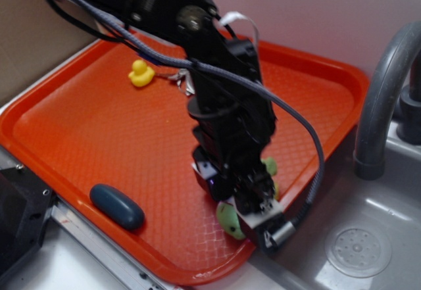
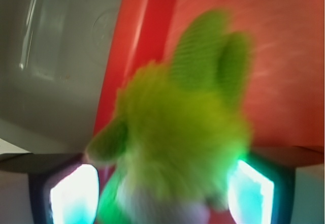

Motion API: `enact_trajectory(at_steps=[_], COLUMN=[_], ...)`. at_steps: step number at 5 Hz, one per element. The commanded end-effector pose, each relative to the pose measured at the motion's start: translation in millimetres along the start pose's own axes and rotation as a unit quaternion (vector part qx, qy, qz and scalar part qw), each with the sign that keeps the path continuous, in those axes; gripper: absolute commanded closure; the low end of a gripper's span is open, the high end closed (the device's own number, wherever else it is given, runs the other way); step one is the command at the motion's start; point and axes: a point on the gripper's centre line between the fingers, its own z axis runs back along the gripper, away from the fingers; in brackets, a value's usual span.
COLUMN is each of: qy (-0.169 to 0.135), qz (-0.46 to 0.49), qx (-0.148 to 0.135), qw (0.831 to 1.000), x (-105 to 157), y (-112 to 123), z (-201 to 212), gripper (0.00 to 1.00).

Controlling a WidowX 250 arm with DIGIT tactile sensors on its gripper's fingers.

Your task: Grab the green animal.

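Observation:
The green animal (image 2: 183, 132) is a lime-green plush toy with darker green stubby feet. It fills the wrist view, blurred, and sits between my gripper's (image 2: 162, 196) two glowing pads (image 2: 251, 193), which press its sides. In the exterior view my gripper (image 1: 253, 211) is down at the orange tray's (image 1: 99, 132) front right corner. Parts of the green animal (image 1: 229, 219) show on either side of the fingers, and the rest is hidden by the arm. I cannot tell whether the toy is off the tray floor.
A small yellow rubber duck (image 1: 140, 73) stands at the tray's back left. A dark blue oval object (image 1: 117, 206) lies near the front edge. A grey sink basin (image 1: 358, 250) and a curved faucet (image 1: 381, 93) are just right of the tray's rim.

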Motion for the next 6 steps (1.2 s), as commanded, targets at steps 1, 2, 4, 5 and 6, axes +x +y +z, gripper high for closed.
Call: enact_trajectory(at_steps=[1,2,4,5,6], qy=[-0.006,-0.020,-0.062,-0.081,-0.086], qz=[-0.031,-0.028,0.020,0.065,0.077], qx=[-0.047,-0.032,0.032,0.082,0.143], qw=[0.998,0.999,0.997,0.991,0.983], x=[3,2,-16,-32,-46], y=[-16,-13,31,62,87], z=[0,6,73,118,156], gripper=[0.08,1.00,1.00,1.00,1.00])
